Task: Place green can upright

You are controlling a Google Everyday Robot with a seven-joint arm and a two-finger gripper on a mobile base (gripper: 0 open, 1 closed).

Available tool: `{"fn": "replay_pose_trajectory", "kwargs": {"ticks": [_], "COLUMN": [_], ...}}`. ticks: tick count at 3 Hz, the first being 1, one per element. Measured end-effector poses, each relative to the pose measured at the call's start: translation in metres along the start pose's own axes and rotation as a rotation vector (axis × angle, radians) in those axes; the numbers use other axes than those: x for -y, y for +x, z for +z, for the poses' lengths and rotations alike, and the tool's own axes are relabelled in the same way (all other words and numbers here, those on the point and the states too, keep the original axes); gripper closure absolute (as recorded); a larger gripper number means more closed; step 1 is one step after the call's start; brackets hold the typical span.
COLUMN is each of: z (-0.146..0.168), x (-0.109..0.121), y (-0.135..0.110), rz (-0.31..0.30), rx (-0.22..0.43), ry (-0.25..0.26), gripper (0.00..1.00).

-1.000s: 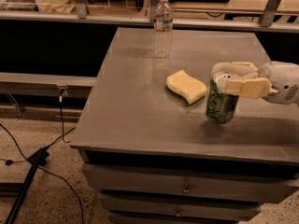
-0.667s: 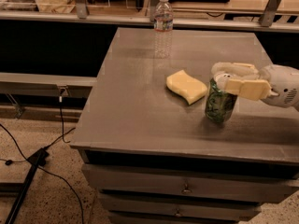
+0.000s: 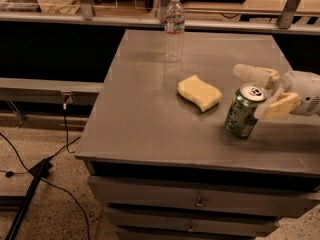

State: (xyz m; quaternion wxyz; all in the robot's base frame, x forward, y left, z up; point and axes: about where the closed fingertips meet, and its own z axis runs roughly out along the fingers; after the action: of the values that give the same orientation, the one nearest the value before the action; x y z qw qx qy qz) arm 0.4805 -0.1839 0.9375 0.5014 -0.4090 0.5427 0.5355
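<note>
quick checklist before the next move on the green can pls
1. Gripper at the top of the green can, reaching in from the right: ok.
2. Can's silver top faces up: ok.
3. Can's base flat on the table: cannot tell, the can looks slightly tilted, top toward the gripper.
4. Gripper's hold on the can: none, it is open.
5. Yellow sponge lies to the can's left, apart from it: ok.
6. Water bottle stands far back, out of the way: ok.

Cream-white gripper (image 3: 248, 93) at the grey table's (image 3: 140, 109) right is open beside a shiny green can (image 3: 241, 116), pale-marked and silver-topped, near a yellow sponge (image 3: 200, 92).
</note>
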Motion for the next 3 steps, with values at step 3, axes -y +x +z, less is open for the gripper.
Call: {"fn": "replay_pose_trajectory", "kwargs": {"ticks": [3], "z": [-0.028], "x": [-0.028], "y": [-0.027], "rz": [-0.279], "rx": [-0.323], "ry": [0.013], "gripper": [0.00]}}
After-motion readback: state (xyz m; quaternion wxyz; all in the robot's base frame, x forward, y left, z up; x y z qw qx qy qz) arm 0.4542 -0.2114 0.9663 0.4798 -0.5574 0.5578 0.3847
